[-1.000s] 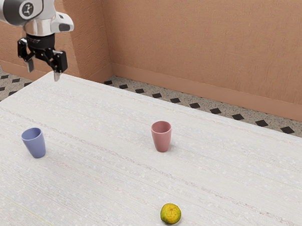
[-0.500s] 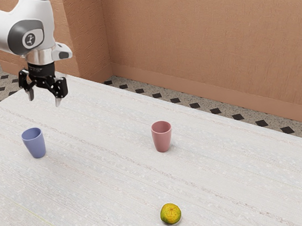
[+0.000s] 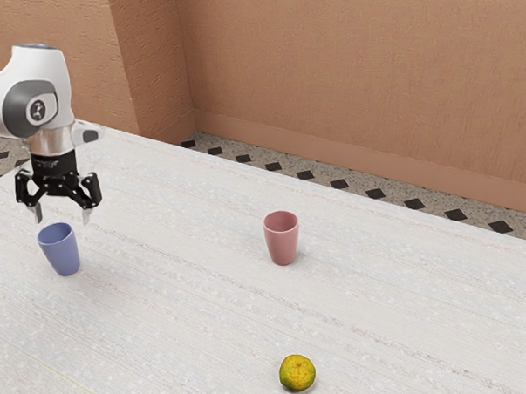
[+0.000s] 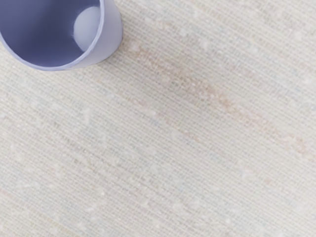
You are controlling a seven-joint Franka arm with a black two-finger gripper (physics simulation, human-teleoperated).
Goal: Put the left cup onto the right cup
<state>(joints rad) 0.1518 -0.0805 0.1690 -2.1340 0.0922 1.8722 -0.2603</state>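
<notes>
The pale woven-grain table (image 3: pixel 399 281) took up most of the exterior view, from its lower edge to the tiled floor strip at mid-height. At the exterior view's left, the gripper (image 3: pixel 60 216) hung with its fingers spread wide, just above the blue cup (image 3: pixel 60 249) and touching nothing.

That blue cup, the left one, stood upright at the exterior view's lower left. It looked light and stiff, probably smooth and a little slippery, so a firm pinch would likely be needed. Because it tapers toward the base, the best hold seemed to be across the wall near the rim, one finger inside and one outside, or across the upper body from two sides. It was a plain lavender-blue tumbler without a handle; in the wrist view the blue cup (image 4: pixel 59 34) showed an open, empty mouth.

The pink cup (image 3: pixel 280 239), of the same shape, stood upright near the frame's centre, well apart. A small orange-green fruit (image 3: pixel 297 372) lay lower down, toward the bottom edge.
</notes>
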